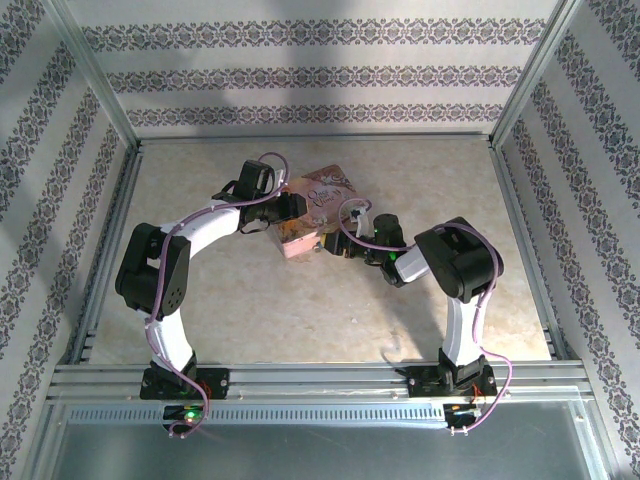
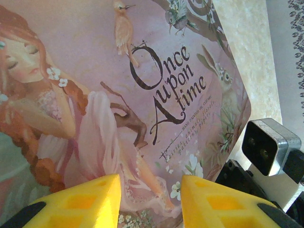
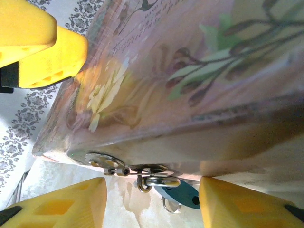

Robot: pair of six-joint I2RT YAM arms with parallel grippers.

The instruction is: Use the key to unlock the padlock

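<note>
The pink picture-printed tin box [image 1: 325, 190] sits tilted at mid-table. My left gripper [image 1: 288, 208] is at its left end. In the left wrist view the lid [image 2: 142, 85] runs down between my yellow fingers [image 2: 95, 202], which look part open over it. From the hasp [image 3: 142, 170] under the box's edge hangs the tiny silvery padlock [image 3: 162, 181]. A flat blue tab [image 3: 183, 195] with a small wire ring pokes out behind it; I cannot tell if it is the key. My right gripper [image 3: 152, 191] is open, one finger on each side of the padlock, with the blue tab close to the right finger.
The box's side wall [image 3: 190, 71] looms just above the right fingers. The left gripper's yellow fingers [image 3: 42, 52] are at its far corner. Beige tabletop [image 3: 128, 209] lies below the lock. The right wrist's camera block [image 2: 266, 145] is close beside the box. Metal frame rails [image 1: 320, 378] border the table.
</note>
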